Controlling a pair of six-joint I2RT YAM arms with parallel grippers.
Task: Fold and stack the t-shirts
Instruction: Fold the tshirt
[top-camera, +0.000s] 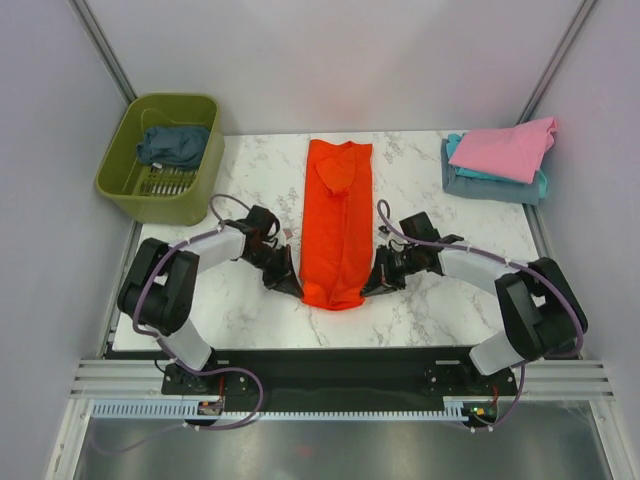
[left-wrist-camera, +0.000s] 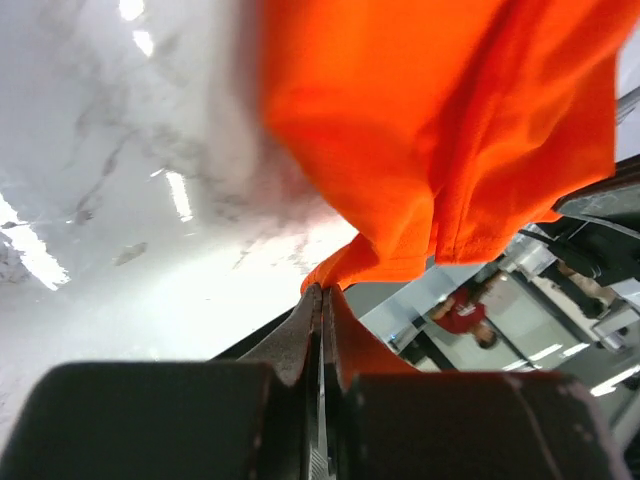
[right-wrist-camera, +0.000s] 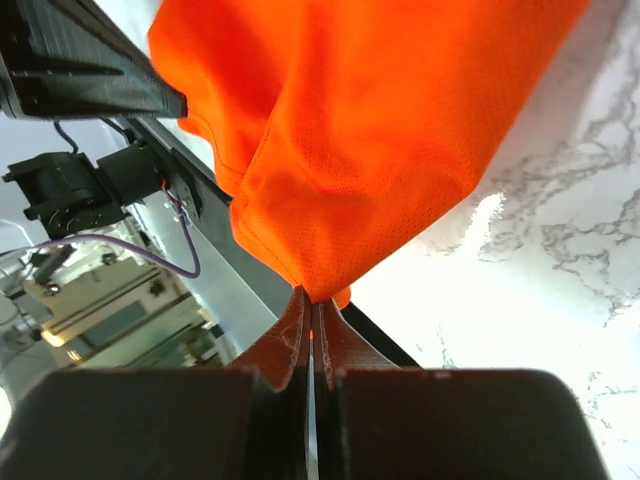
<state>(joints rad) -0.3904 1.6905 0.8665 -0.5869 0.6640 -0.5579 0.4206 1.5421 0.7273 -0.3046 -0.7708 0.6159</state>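
The orange-red t-shirt (top-camera: 337, 225) lies as a long narrow strip down the middle of the marble table (top-camera: 255, 320), its sleeves folded in. My left gripper (top-camera: 290, 284) is shut on the shirt's near left corner (left-wrist-camera: 345, 262). At the near right corner my right gripper (top-camera: 375, 284) is shut, with the fabric (right-wrist-camera: 330, 270) pinched between its fingertips. A pink t-shirt (top-camera: 508, 147) lies folded on a light teal one (top-camera: 541, 184) and a slate-blue one (top-camera: 475, 185) at the far right. Another dark slate-blue shirt (top-camera: 173, 145) is crumpled in the basket.
An olive-green plastic basket (top-camera: 160, 195) stands at the table's far left corner. Grey booth walls close in the back and both sides. A black rail (top-camera: 330, 365) runs along the near edge, where both arm bases sit.
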